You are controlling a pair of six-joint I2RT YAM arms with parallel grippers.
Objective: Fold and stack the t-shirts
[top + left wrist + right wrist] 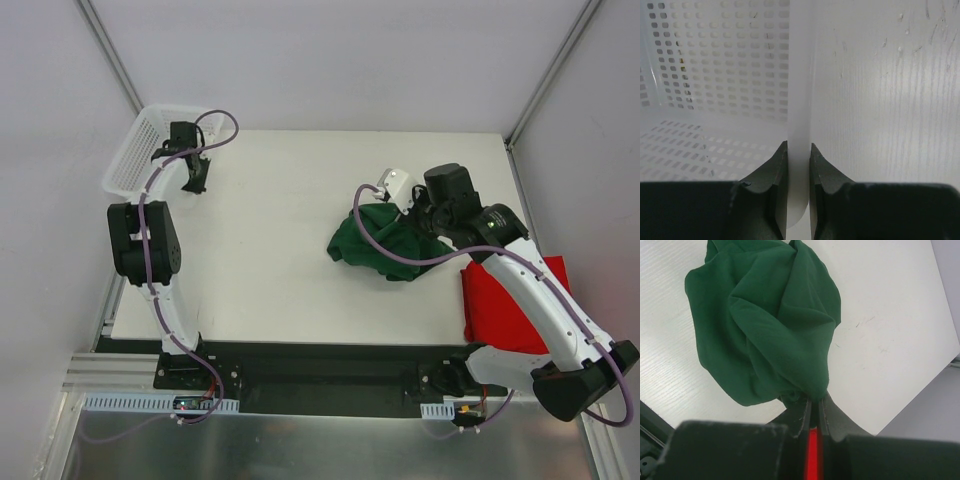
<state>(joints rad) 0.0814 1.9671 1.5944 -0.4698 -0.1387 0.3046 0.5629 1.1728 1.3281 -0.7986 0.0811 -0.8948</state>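
Observation:
The dark green t-shirt (375, 245) lies crumpled right of the table's middle. My right gripper (415, 222) is shut on a pinch of its cloth at its right side. In the right wrist view the green t-shirt (765, 320) bunches out from the closed right gripper (815, 402), and a strip of red (813, 455) shows behind the jaws. The red t-shirt (505, 305) lies flat at the table's right front edge, partly under the right arm. My left gripper (193, 185) is at the far left, shut on the rim of the white mesh basket (135, 150).
The white table (270, 250) is walled by grey panels at the back and sides. In the left wrist view the basket's perforated wall (715, 60) fills the left half, and its rim (799, 100) runs between the jaws of the left gripper (798, 150).

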